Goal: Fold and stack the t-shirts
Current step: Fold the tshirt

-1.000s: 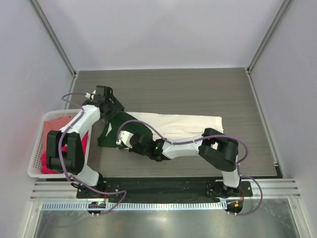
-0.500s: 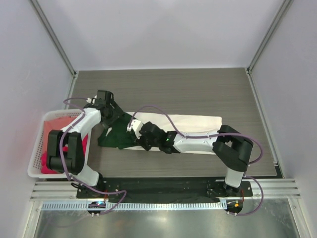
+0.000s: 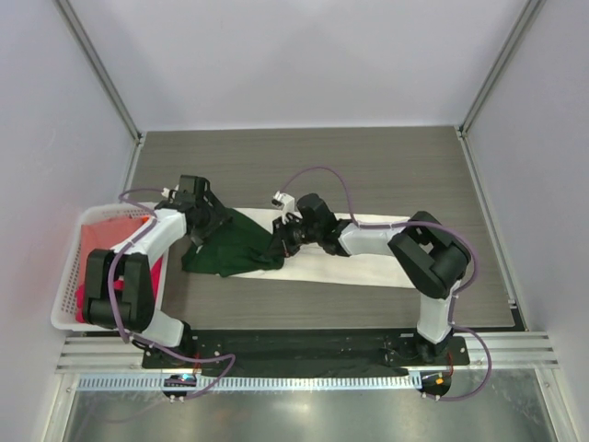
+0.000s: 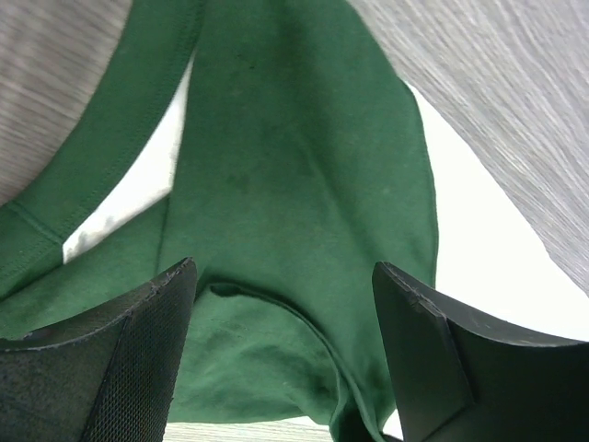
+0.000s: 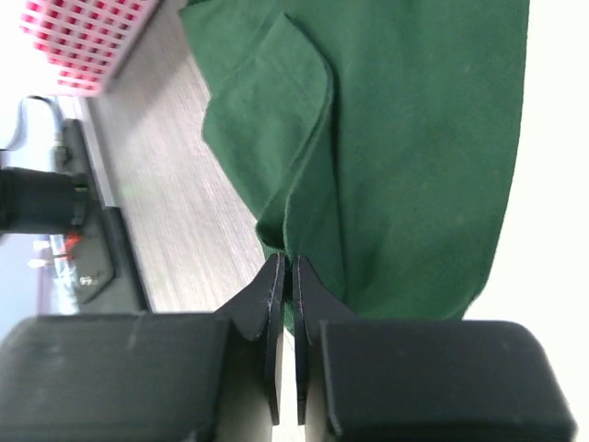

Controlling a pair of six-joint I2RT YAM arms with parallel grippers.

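A dark green t-shirt (image 3: 232, 253) lies bunched on the table's left half, its right side on a long cream t-shirt (image 3: 368, 262). My right gripper (image 3: 279, 238) is shut on a folded edge of the green shirt (image 5: 414, 138), as the right wrist view (image 5: 283, 265) shows. My left gripper (image 3: 213, 224) hovers open at the green shirt's far left corner. In the left wrist view (image 4: 285, 359) green cloth (image 4: 294, 184) lies below the spread jaws, with cream cloth (image 4: 479, 258) beyond. The cartoon print is hidden.
A white lattice basket (image 3: 64, 290) stands at the table's left edge with salmon-pink cloth (image 3: 97, 244) and magenta cloth (image 3: 156, 272) inside. It also shows in the right wrist view (image 5: 83, 37). Bare wood-grain tabletop (image 3: 368, 166) lies behind the shirts.
My right gripper has moved from the front of the green shirt back and to the right, pulling its edge over onto the cream shirt. My left gripper has shifted slightly nearer.
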